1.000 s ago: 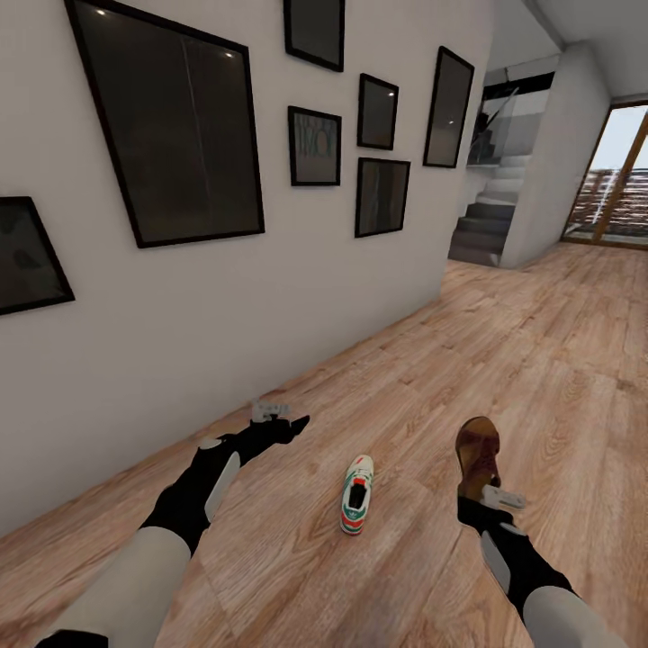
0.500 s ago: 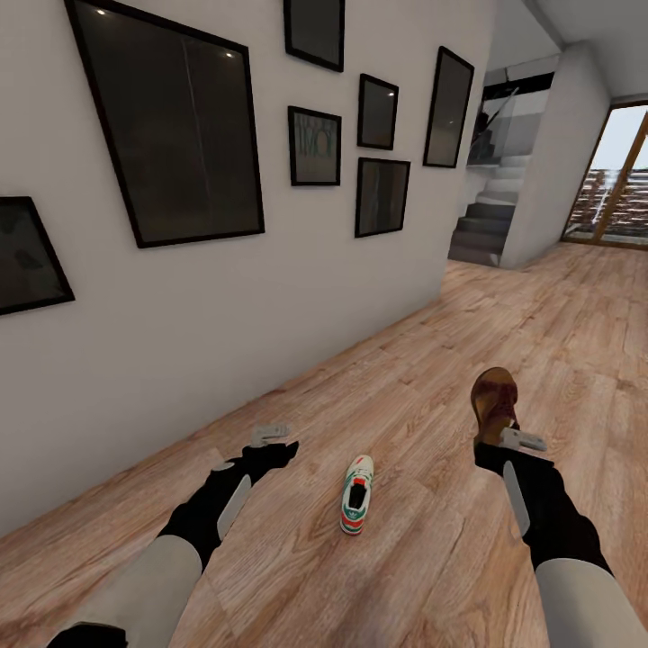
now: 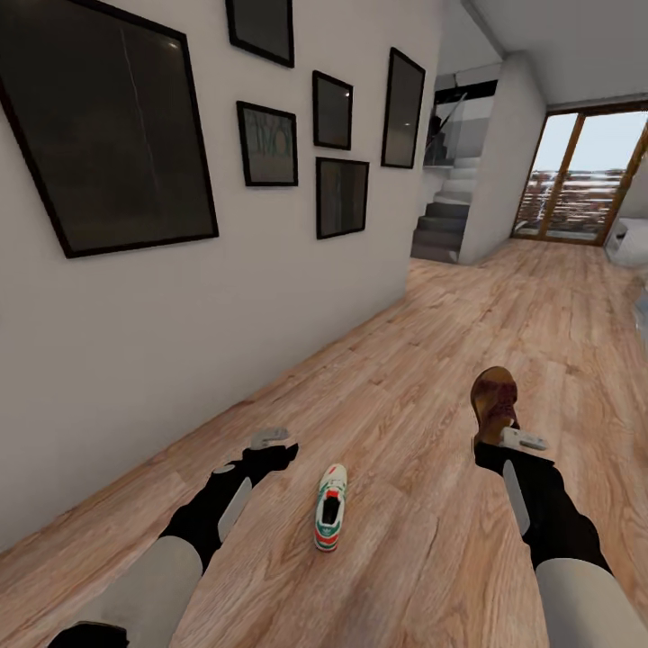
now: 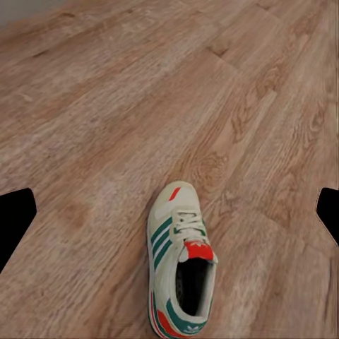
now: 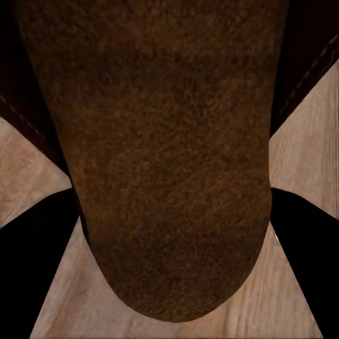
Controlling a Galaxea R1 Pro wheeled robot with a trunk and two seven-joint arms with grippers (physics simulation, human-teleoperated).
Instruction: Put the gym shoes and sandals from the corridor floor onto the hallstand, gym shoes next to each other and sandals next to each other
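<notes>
Brown sandal (image 3: 494, 402) pinched at its heel in right gripper (image 3: 515, 438), carried clear of corridor floor (image 3: 405, 405) for racking. Gym shoe (image 3: 330, 507) lies at six o'clock; left gripper (image 3: 268, 437) jaws wide, hovering at its ten o'clock.

A pale wall (image 3: 135, 342) runs along the left of the corridor. On it hang 6 black-framed dark pictures: 1 big frame (image 3: 103, 135) nearest, 1 cut off by the top edge (image 3: 261, 27), a small one with faint lettering (image 3: 267, 144), another small one (image 3: 332, 110), a taller one below it (image 3: 341, 197), and a narrow upright one (image 3: 402, 108). Past the wall's end, grey stairs (image 3: 445, 225) climb beside a white pillar (image 3: 495, 171). At the far end stands a wood-framed glass door (image 3: 576, 175), bright with daylight.
</notes>
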